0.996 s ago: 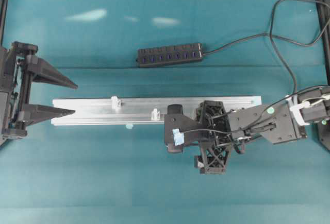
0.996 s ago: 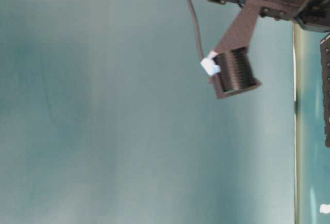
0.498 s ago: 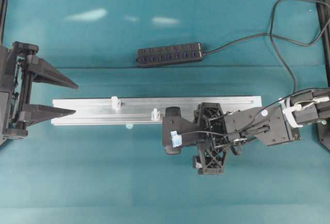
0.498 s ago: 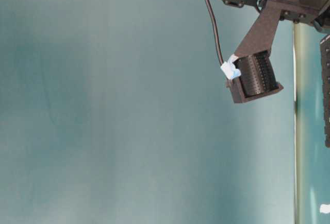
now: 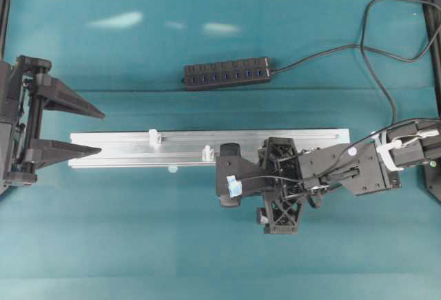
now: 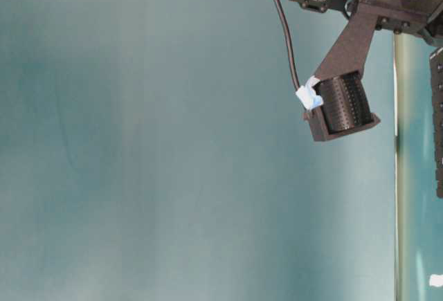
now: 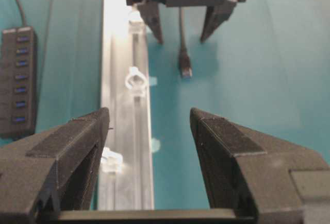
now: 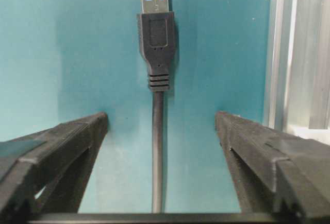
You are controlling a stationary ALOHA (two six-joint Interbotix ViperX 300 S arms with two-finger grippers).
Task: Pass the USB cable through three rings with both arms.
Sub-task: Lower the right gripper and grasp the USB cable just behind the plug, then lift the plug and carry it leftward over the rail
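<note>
The right gripper (image 8: 157, 126) has come lower over the last second, and its jaws have begun to draw in. In its own wrist view the cable (image 8: 157, 147) lies on the teal table (image 5: 138, 245) straight down the middle between the two fingers, plug (image 8: 155, 38) pointing ahead, with clear gaps on both sides. So the jaws are half-open and holding nothing yet; this looks like the start of the pick-up, lined up well for a pinch just behind the plug.

The left gripper (image 5: 96, 132) has not moved. It waits wide and empty at the left end of the rail, its fingers straddling the rail's line.

None of the rings is threaded. From overhead, two rings (image 5: 155, 136) stand on the rail, one left of centre and one near the middle just beside the right gripper. The third I cannot make out there; the pale shape under the right arm in the left wrist view may be it. The cable runs from the plug back under the right arm, loops at the table's far right corner and joins the hub (image 5: 227, 74) near the far edge.

No brand or lettering is readable; the only markings are the blue insert in the plug and the blue sockets on the hub.
</note>
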